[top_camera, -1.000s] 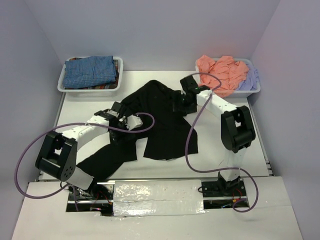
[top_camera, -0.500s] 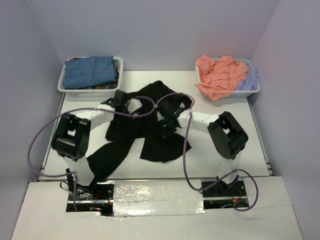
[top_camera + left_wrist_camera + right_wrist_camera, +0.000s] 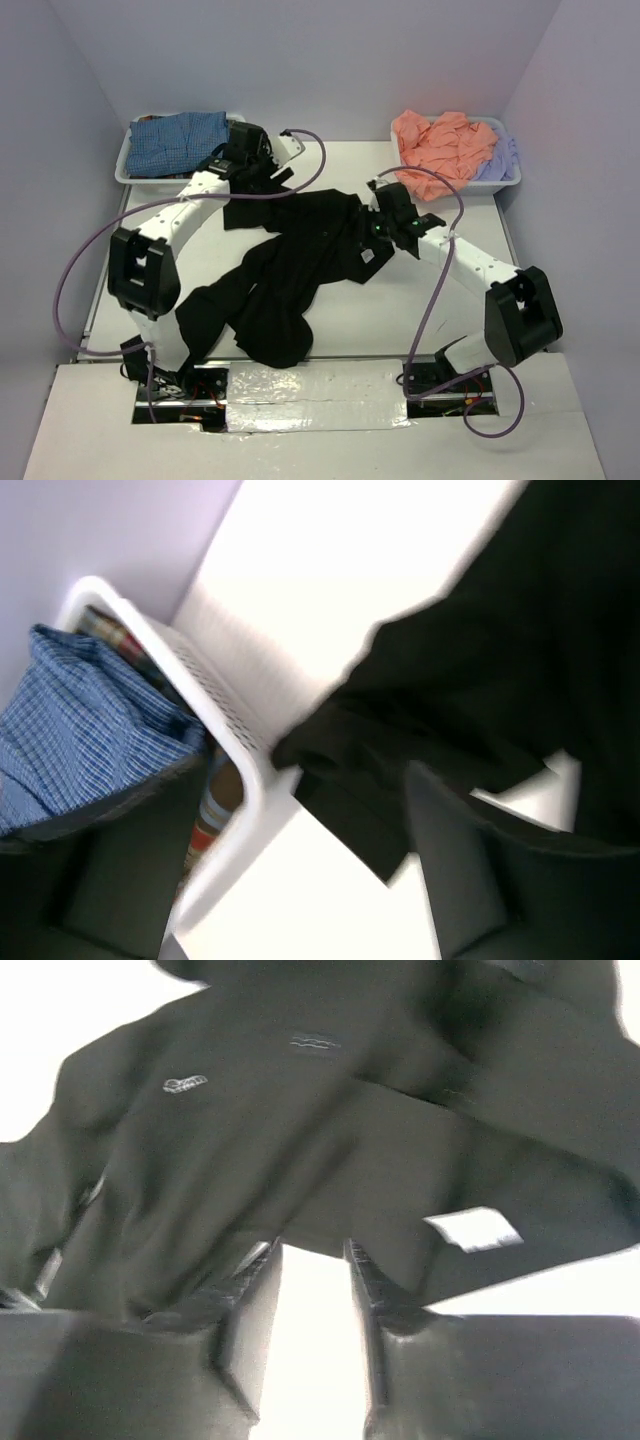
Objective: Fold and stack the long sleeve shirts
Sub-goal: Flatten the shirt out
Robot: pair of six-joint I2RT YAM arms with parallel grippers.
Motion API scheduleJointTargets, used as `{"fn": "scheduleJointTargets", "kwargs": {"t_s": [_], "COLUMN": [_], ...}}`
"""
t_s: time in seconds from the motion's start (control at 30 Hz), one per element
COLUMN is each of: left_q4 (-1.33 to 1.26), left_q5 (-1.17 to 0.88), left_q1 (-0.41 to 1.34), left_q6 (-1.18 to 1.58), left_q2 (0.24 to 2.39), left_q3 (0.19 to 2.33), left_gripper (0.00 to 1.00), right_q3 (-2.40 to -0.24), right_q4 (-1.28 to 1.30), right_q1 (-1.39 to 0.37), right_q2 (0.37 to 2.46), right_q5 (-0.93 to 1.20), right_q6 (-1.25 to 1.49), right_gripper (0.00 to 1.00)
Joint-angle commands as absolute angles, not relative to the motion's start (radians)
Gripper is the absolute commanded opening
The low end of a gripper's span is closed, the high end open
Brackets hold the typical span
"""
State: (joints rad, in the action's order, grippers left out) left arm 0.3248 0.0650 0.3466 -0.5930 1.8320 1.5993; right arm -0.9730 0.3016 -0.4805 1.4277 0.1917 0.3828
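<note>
The large black long sleeve shirt [image 3: 300, 260] lies rumpled across the middle of the table, one end near the left bin and a bunched part at the front [image 3: 270, 335]. My left gripper [image 3: 268, 168] hovers open over the shirt's far-left corner [image 3: 400, 780], beside the bin's corner, holding nothing. My right gripper [image 3: 380, 240] sits low at the shirt's right edge [image 3: 330, 1140]. It is nearly shut, with bare table between its fingers [image 3: 250, 1320]. A white tag [image 3: 470, 1228] shows on the cloth. The blue-checked shirt [image 3: 180, 140], the salmon-pink one [image 3: 440, 145] and the lavender one [image 3: 497, 160] lie in the bins.
A white bin [image 3: 125, 172] stands at the back left; its rim [image 3: 230, 740] is close to my left fingers. Another white bin [image 3: 512, 182] stands at the back right. Purple cables loop from both arms over the table. Walls close in the back and sides.
Both grippers left the shirt's middle: the left went back toward the left bin, the right went right. The shirt now stretches wider at the back and bunches toward the front.
</note>
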Motion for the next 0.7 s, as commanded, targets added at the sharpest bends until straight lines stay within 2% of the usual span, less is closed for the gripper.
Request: {"fn": "scheduleJointTargets", "kwargs": {"t_s": [0.0,0.07,0.1,0.13,0.17,0.2,0.27,0.33,0.37,0.47,0.53,0.63,0.67], "left_q4": [0.614,0.716,0.794,0.822,0.842,0.853,0.812,0.680,0.643,0.583,0.519,0.375,0.338], "left_q5": [-0.114,-0.168,-0.198,-0.199,-0.195,-0.171,-0.129,-0.016,-0.005,0.044,0.028,0.053,0.066], "left_q1": [0.368,0.397,0.417,0.470,0.503,0.571,0.647,0.744,0.759,0.764,0.769,0.770,0.770], "left_q6": [-0.618,-0.662,-0.702,-0.716,-0.724,-0.721,-0.736,-0.770,-0.793,-0.808,-0.848,-0.873,-0.864], "left_q2": [1.689,1.584,1.550,1.514,1.453,1.427,1.338,1.277,1.244,1.256,1.261,1.282,1.292], "left_q3": [1.594,1.522,1.425,1.372,1.317,1.205,1.026,0.896,0.809,0.740,0.680,0.611,0.600], "left_gripper": [0.83,0.71,0.68,0.69,0.71,0.80,0.90,0.96,0.98,0.99,0.99,0.99,0.95], "right_q3": [-0.933,-0.920,-0.916,-0.911,-0.911,-0.910,-0.913,-0.925,-0.936,-0.980,-0.989,-0.997,-1.005], "right_q4": [0.412,0.408,0.403,0.403,0.406,0.407,0.397,0.388,0.393,0.416,0.400,0.376,0.367], "right_q1": [-0.456,-0.456,-0.454,-0.454,-0.454,-0.451,-0.451,-0.456,-0.462,-0.483,-0.486,-0.486,-0.486], "right_q2": [1.448,1.457,1.471,1.479,1.488,1.509,1.535,1.587,1.607,1.706,1.759,1.786,1.778], "right_q5": [0.077,0.072,0.071,0.060,0.037,0.029,0.028,0.014,-0.021,-0.051,-0.055,-0.071,-0.072], "right_q6": [0.517,0.535,0.544,0.573,0.589,0.603,0.624,0.621,0.615,0.584,0.572,0.575,0.575], "right_gripper": [0.13,0.16,0.41,0.56,0.68,0.80,0.87,0.93,0.94,0.94,0.88,0.61,0.41]}}
